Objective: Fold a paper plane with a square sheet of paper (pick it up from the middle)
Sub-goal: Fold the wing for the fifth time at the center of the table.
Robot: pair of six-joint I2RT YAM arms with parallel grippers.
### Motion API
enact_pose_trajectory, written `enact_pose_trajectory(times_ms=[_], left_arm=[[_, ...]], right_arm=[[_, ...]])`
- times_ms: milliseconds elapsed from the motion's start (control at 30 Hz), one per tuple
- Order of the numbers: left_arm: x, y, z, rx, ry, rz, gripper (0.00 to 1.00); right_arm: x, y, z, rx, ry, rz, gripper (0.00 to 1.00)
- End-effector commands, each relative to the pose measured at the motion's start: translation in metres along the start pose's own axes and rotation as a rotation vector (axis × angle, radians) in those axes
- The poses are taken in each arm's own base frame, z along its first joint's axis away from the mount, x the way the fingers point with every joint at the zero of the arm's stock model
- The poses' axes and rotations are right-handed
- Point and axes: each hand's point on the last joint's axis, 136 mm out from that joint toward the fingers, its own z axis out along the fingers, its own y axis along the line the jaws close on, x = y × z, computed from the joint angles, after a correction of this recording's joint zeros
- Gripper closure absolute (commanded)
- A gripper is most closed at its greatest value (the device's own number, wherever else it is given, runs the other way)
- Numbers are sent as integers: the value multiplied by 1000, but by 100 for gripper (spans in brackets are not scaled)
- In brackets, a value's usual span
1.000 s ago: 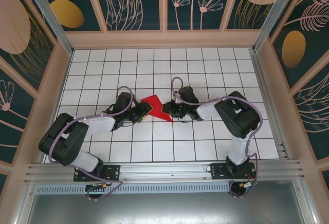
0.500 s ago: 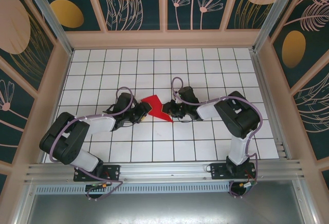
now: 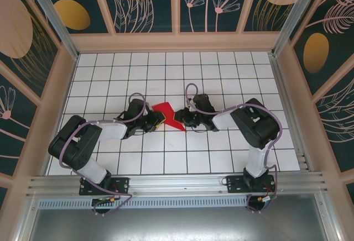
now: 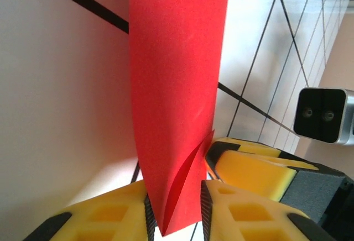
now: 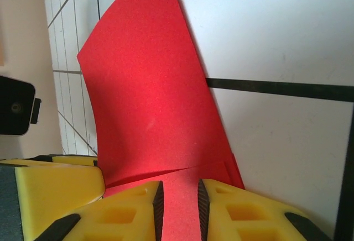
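The square sheet of paper [image 3: 167, 114] is bright red, folded, bowed.

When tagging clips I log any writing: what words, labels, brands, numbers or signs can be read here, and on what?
None: no words, numbers, brands or signs can be read. The red paper is plain, the table carries only black grid lines, and the walls show painted leaves and flowers without lettering.
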Motion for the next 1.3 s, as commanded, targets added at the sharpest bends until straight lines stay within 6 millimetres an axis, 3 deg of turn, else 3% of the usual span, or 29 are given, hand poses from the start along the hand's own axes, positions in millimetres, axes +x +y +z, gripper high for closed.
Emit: enact_pose_trajectory(times_ms=[0,233,400,633,1000,1267], left_arm=[[1,-14,3,47,11,20,79],[0,-19,2,54,10,33,97],[0,-20,0,50,10,29,100],[-1,-26,-2,49,10,33,100],[-2,-32,-3,41,16,36,100],[-1,-32,-3,40,19,34,100]], right_arm=[[3,6,-7,-28,5,-58,69],[-19,31,-29,-25,-139,-255,44],[-18,29,-38,89,-238,-475,35],[4,32,-26,262,-269,-890,43],[20,27,-21,266,-266,-1233,38],[19,20,-15,341,-310,-1367,46]])
